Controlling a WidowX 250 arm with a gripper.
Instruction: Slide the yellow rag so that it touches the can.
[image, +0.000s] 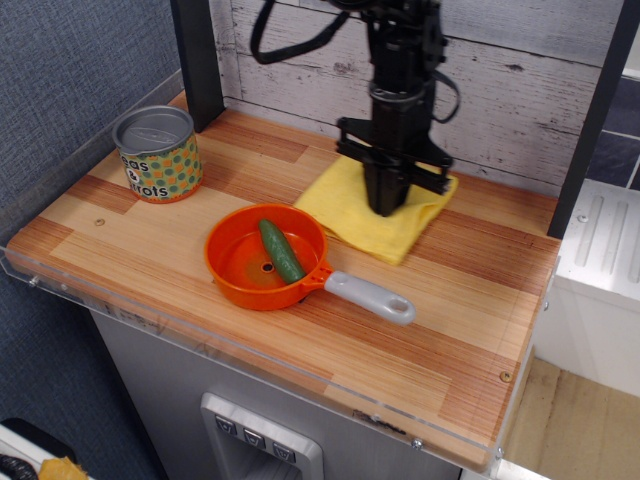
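The yellow rag (352, 216) lies on the wooden table top at the back, turned at an angle, its left corner close to the orange pan. My black gripper (385, 205) points straight down with its fingers together, pressing on the middle of the rag. The can (157, 153), with a silver ribbed lid and a dotted yellowish label, stands at the far left of the table, well apart from the rag.
An orange pan (240, 272) with a grey handle (370, 297) sits in the middle, holding a green cucumber (281, 250). A black post (198, 62) stands behind the can. A white plank wall (300, 70) runs along the back. The table's front edge (260, 360) has a clear lip.
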